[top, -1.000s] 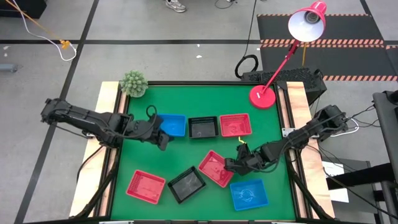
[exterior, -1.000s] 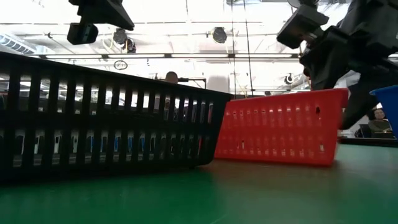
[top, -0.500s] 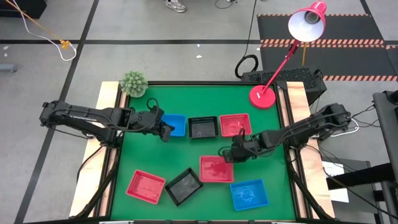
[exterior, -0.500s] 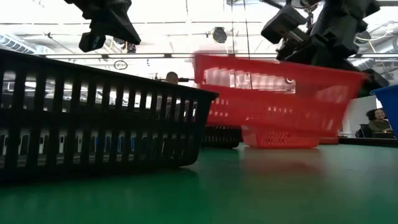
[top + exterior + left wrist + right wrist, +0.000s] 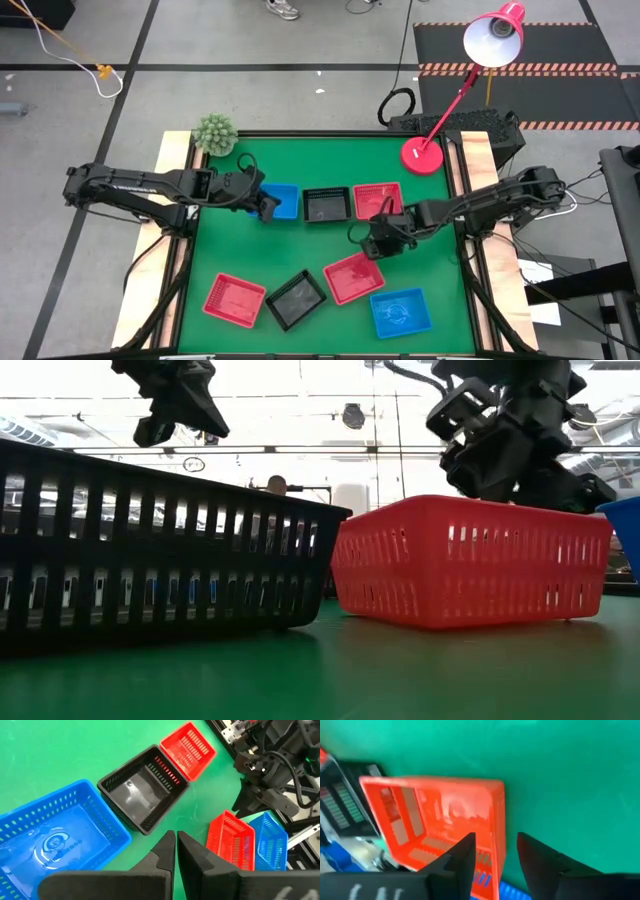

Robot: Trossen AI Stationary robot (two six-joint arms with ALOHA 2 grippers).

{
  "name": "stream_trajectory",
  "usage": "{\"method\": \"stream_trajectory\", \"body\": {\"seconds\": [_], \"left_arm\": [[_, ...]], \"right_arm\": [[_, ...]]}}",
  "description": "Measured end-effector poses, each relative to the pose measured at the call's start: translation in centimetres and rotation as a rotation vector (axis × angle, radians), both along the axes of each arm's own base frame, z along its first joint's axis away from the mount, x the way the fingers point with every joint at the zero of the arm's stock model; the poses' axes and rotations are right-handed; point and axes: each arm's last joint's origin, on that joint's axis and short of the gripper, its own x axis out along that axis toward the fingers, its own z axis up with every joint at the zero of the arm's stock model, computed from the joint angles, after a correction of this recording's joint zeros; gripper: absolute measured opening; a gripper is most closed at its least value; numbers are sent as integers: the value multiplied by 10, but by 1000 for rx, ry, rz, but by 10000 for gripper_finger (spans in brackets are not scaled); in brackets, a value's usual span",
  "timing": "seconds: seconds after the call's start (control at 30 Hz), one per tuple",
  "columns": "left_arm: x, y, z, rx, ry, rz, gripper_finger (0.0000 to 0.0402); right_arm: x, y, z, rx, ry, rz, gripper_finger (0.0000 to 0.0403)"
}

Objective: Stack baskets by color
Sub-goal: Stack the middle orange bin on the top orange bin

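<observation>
A blue basket (image 5: pixel 282 200), a black basket (image 5: pixel 327 204) and a red basket (image 5: pixel 378 199) stand in a row at the far side of the green table. A second red basket (image 5: pixel 352 277) stands flat on its bottom nearer the front, turned askew; the low view shows it too (image 5: pixel 465 560). My right gripper (image 5: pixel 366 240) hangs open just beyond its far corner, above it (image 5: pixel 495 837). My left gripper (image 5: pixel 265 207) is shut on nothing and hovers over the blue basket's left edge (image 5: pixel 55 835).
A red basket (image 5: pixel 235 299), a black basket (image 5: pixel 297 299) and a blue basket (image 5: pixel 400 312) lie along the near edge. The red lamp's base (image 5: pixel 422 155) stands at the far right corner and a small plant (image 5: pixel 214 133) at the far left.
My right gripper has gone toward the far edge and a little left. The red basket under it was tilted, then hung in the air half a second ago, and now stands flat on the table, turned about, clear of the fingers. My left gripper has moved toward the far edge.
</observation>
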Motion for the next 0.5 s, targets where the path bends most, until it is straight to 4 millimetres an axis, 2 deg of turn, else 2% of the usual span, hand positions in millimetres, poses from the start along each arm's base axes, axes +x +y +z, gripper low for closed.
{"method": "stream_trajectory", "body": {"seconds": [0.13, 0.23, 0.5], "left_arm": [[0, 0, 0, 19, 9, -14, 19], [-1, 0, -1, 30, 24, -24, 19], [-2, 2, -3, 72, 54, -53, 19]], "right_arm": [[-2, 11, -2, -29, -4, 59, 151], [-3, 15, -3, -68, -4, 76, 145], [-3, 14, -3, -130, -28, 87, 56]]}}
